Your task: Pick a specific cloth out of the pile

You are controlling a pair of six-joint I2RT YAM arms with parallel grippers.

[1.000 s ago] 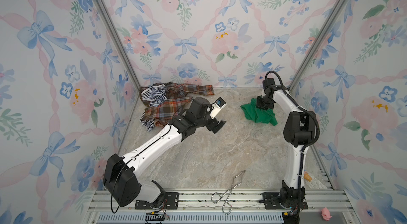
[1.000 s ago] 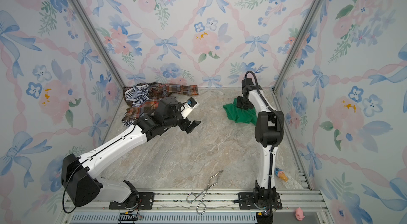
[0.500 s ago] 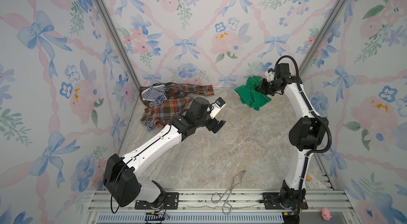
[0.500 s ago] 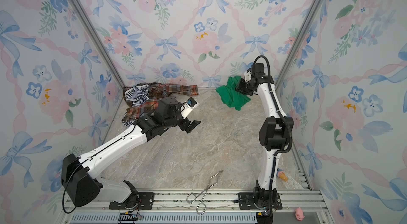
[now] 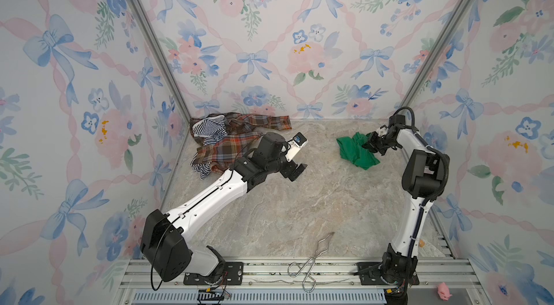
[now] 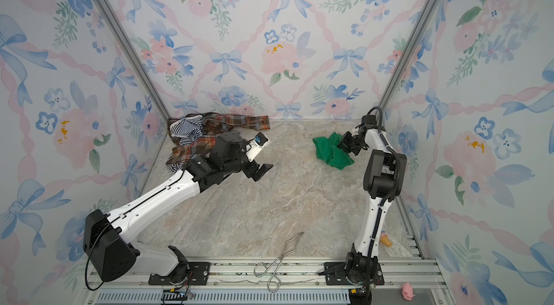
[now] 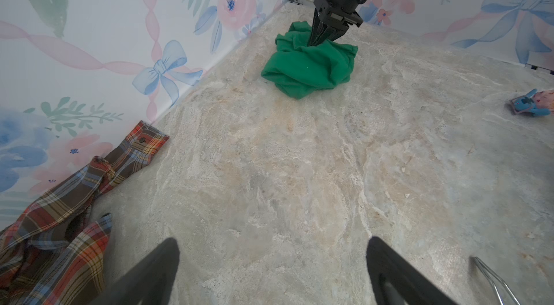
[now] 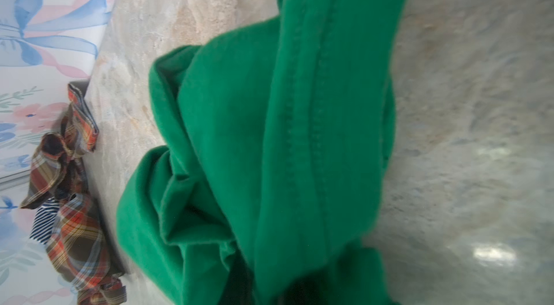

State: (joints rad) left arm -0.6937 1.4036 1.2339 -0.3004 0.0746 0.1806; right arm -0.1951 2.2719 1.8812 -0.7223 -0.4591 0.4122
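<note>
Holding green cloth (image 5: 355, 153): right end effector (image 5: 371, 147) pinched tight on top fold. Cloth sits bunched on counter (image 5: 299, 213) near back right corner, well apart from pile (image 5: 223, 146) at back left. Best: lift slow, keep pinch tight, no snag. Other side: left end effector (image 5: 295, 172) wide apart, empty. No words or labels to read.

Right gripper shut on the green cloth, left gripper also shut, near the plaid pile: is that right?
No. The left gripper is open, jaws wide apart in the left wrist view. The right gripper is shut on the green cloth, and the left one is near the plaid pile.
</note>
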